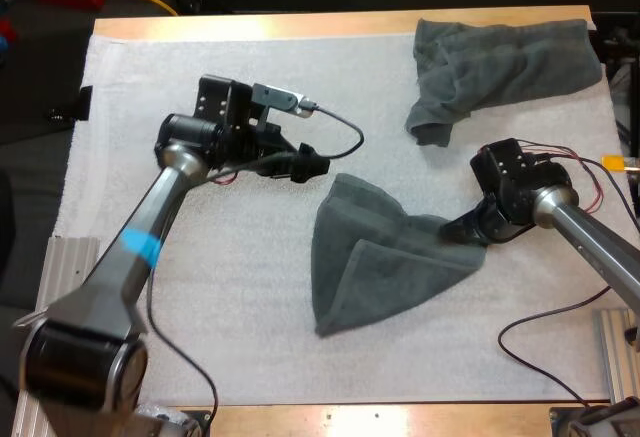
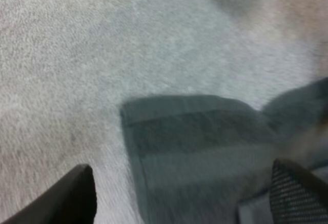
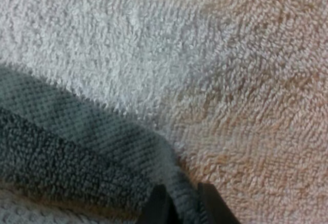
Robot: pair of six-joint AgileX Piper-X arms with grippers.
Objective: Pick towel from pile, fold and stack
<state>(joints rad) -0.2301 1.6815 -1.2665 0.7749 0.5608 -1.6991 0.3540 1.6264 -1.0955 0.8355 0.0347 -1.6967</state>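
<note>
The wooden desk (image 1: 300,25) carries the white mat (image 1: 200,67), and my landmark, the half-folded grey-green towel (image 1: 380,267), lies near the middle of that mat. One flap is turned over onto its body, so it makes a rough triangle that narrows to a point on its right side.

A second, crumpled towel (image 1: 500,62) lies well apart from the half-folded towel, beyond it and to its right, by the mat's far edge.

My left pincer (image 1: 318,164) sits just beside the half-folded towel's far left corner. In the left wrist view its two fingers (image 2: 77,198) stand wide apart and clear of the cloth, with the half-folded towel's hemmed corner (image 2: 205,147) lying flat on the mat between them.

My right pincer (image 1: 455,227) is at the half-folded towel's narrow right point. In the right wrist view the two black fingertips (image 3: 159,206) are clamped on a ridge of its edge (image 3: 51,152) from both sides, with bare mat (image 3: 230,55) just beyond the towel there.
</note>
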